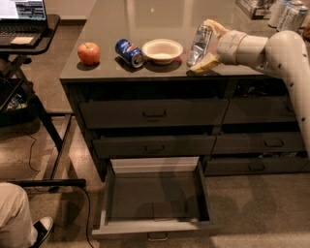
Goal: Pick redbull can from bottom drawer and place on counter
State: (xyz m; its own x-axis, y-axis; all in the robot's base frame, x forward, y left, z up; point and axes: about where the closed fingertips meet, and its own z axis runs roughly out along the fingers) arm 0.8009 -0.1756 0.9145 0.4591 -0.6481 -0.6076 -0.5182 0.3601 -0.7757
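While being released from between the two pale-yellow fingers of the gripper [199, 47], the redbull can [200, 38] sits over the front right part of the counter [145, 19], just right of the bowl [162, 50]

Can: slim, tall, silver-grey metal with darker bluish patches, bright glints down its side; narrower than the blue soda can [129, 52] lying on its side to the bowl's left

Axis: long axis tilted off upright. Top end leans up and to the right, toward the wrist; lower end points down-left toward the counter's front edge. Lower end is at or just above the glossy surface – contact cannot be told

Jaws: opening wide around the can, one finger along its far upper side, the other along its near lower side, that one close to the counter top. Cream arm reaches in from the right edge

Also on the counter: red apple [89, 52] at the left end, apart from the soda can; silver-white cans [288, 14] grouped at the far right corner

Bottom drawer [154, 165]: lowest of three, pulled well out, lighter inner back wall showing, small metal handle at its front. Two drawers above are shut

Left of the cabinet: black desk [34, 46] with an open laptop [22, 9]. Lower left corner: a person's trouser leg [13, 213] and a shoe [42, 227]
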